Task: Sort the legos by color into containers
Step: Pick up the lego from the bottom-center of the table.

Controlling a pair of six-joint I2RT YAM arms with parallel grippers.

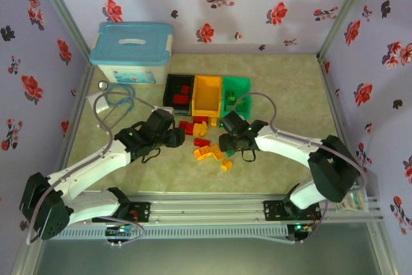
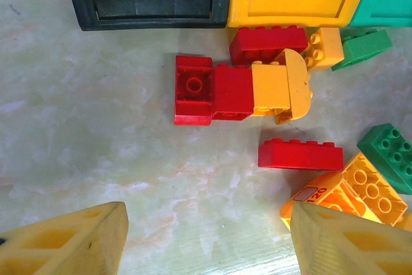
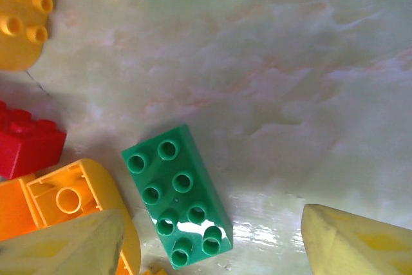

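I'm holding my right pincer (image 3: 212,243) spread wide, gripping nothing; green 2x4 brick (image 3: 177,194) is lying flat between its fingers, on the near side of the green bin (image 1: 235,91). Left pincer (image 2: 206,243) is hanging open, empty.

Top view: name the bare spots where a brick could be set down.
Bare table runs right of the green bin to the wall, and along the near edge between the left arm and right arm. Crowded: the legos scattered before the three bins.
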